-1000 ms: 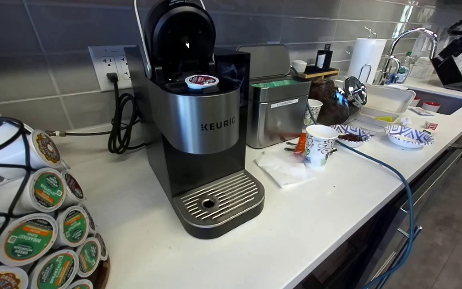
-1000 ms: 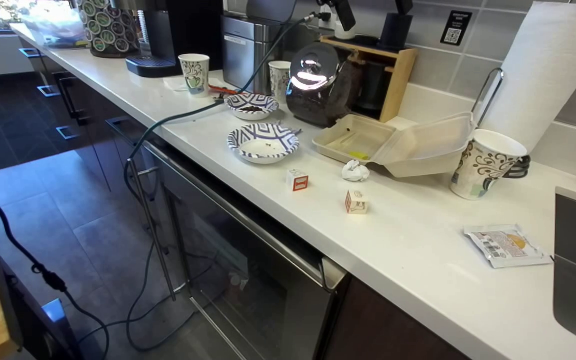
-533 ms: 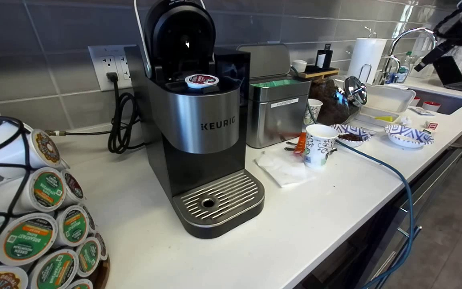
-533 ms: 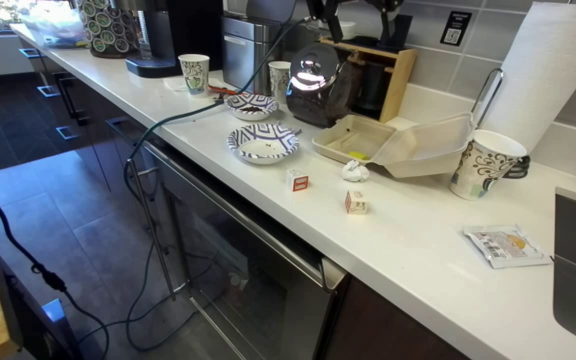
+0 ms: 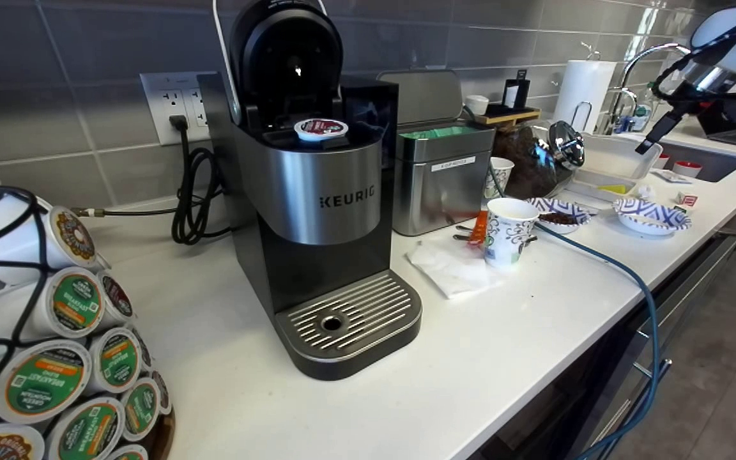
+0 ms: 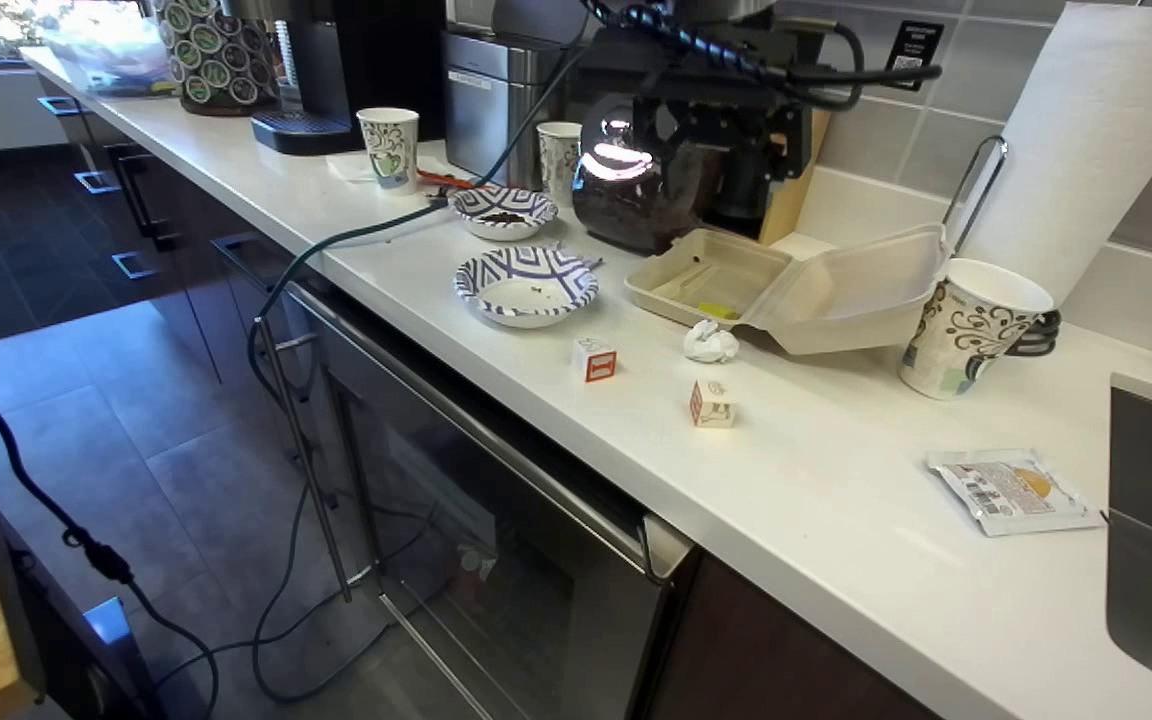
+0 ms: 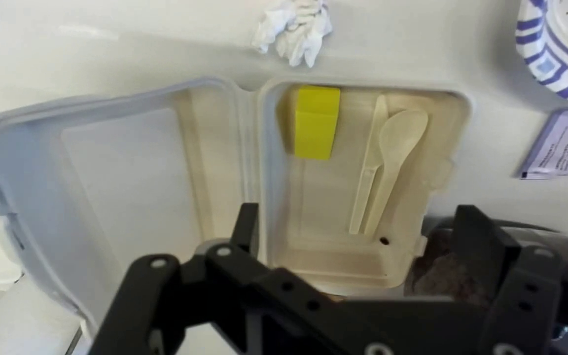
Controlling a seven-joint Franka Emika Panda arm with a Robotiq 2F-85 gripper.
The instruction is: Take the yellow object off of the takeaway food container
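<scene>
The jaws are standing wide, holding nothing. In the wrist view, the yellow block (image 7: 316, 123) is lying inside the takeaway container (image 7: 253, 143), just beside the wall at nine o'clock; a jaw descending into that narrow gap could be catching the rim, skidding both.

At upper centre, a yellow block (image 7: 316, 128) sits in the right half of an open takeaway container (image 7: 318, 207), left of a knife (image 7: 372, 160) and spoon (image 7: 393, 162), the jaws wide apart below.
</scene>
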